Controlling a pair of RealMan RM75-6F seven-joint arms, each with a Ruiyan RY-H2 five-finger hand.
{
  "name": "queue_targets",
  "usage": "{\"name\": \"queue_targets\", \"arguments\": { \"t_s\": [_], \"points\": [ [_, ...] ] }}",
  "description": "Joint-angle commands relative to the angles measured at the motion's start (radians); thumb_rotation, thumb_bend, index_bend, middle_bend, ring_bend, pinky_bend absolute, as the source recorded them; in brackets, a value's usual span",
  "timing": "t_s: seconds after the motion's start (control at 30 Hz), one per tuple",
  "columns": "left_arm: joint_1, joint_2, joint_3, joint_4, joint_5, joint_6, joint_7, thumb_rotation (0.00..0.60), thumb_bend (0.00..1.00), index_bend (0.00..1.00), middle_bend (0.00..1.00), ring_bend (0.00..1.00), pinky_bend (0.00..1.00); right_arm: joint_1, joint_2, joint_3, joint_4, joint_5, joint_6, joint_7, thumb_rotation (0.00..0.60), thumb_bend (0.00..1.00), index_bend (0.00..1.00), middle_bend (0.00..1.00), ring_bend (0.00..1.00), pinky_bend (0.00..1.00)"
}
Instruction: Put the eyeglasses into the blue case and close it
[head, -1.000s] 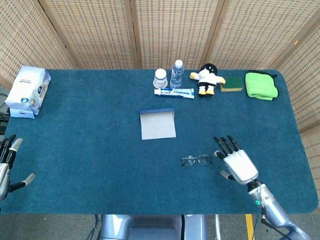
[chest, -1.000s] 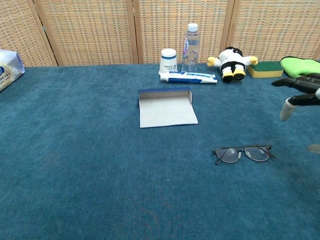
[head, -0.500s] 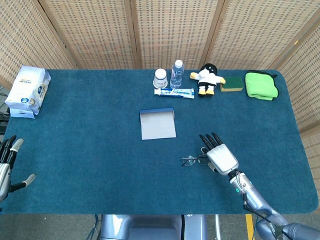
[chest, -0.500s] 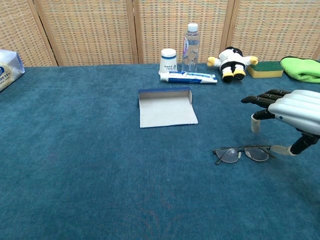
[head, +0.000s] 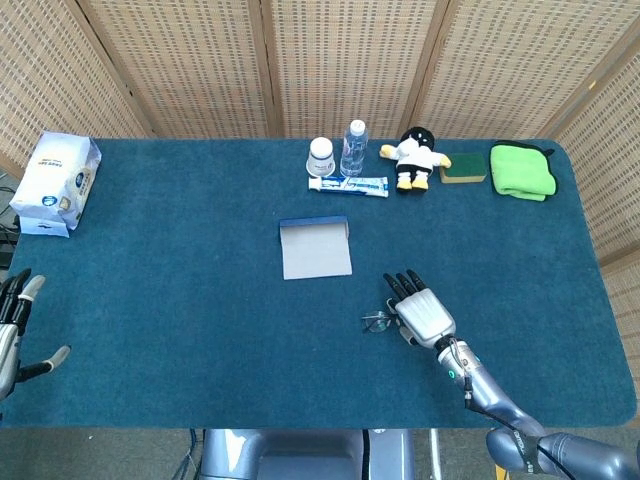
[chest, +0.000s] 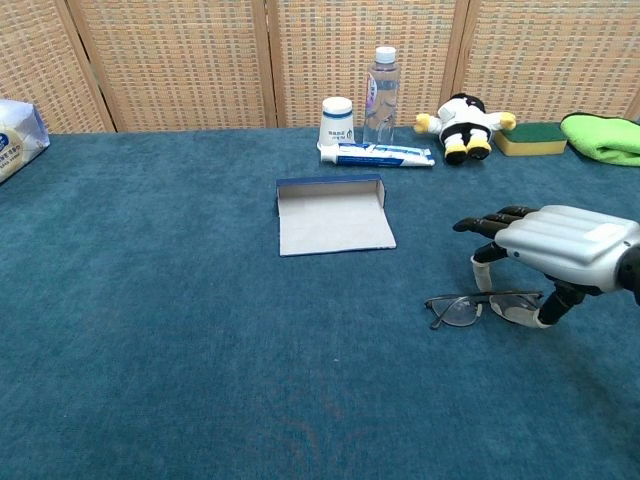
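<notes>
Beside eyeglasses (chest: 484, 306), open blue case (chest: 334, 217)

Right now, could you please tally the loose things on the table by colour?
Blue: 2, the case and toothpaste.
White: 2, the cup and tissue pack.
Green: 2, the cloth and sponge.
Clear: 2, the bottle and glasses.
Black and white: 1, the plush toy.
Total: 9.

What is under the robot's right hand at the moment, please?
The eyeglasses lie on the blue table beneath the right hand. One lens shows; the other is partly covered, so contact cannot be judged.
</notes>
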Motion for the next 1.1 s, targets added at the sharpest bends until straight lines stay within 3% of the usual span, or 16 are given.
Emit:
{"name": "queue_targets", "arguments": {
  "t_s": [0.03,0.37,0.73,1.1],
  "points": [
    [-0.002,0.000,-0.001,0.001,-0.002,-0.004,-0.001,0.600,0.00,0.00,0.00,0.00,0.00,0.007,-0.013,-0.004,0.012,0.009,0.001,-0.006,0.600,0.41,0.42,0.00,0.00,0.00],
    [-0.002,0.000,0.001,0.000,-0.001,-0.008,-0.002,0.600,0.00,0.00,0.00,0.00,0.00,0.024,-0.053,-0.017,0.065,0.010,0.028,0.007,0.600,0.45,0.59,0.00,0.00,0.00],
    [-0.006,-0.002,0.000,0.001,-0.008,-0.020,0.005,0.600,0.00,0.00,0.00,0.00,0.00,0.041,-0.035,-0.019,0.037,-0.007,0.060,0.007,0.600,0.47,0.62,0.00,0.00,0.00],
    [-0.022,-0.016,-0.016,0.009,-0.042,-0.046,0.030,0.600,0.00,0.00,0.00,0.00,0.00,0.151,-0.024,0.095,-0.053,0.149,0.014,-0.143,0.600,0.47,0.62,0.00,0.00,0.00]
  ]
}}
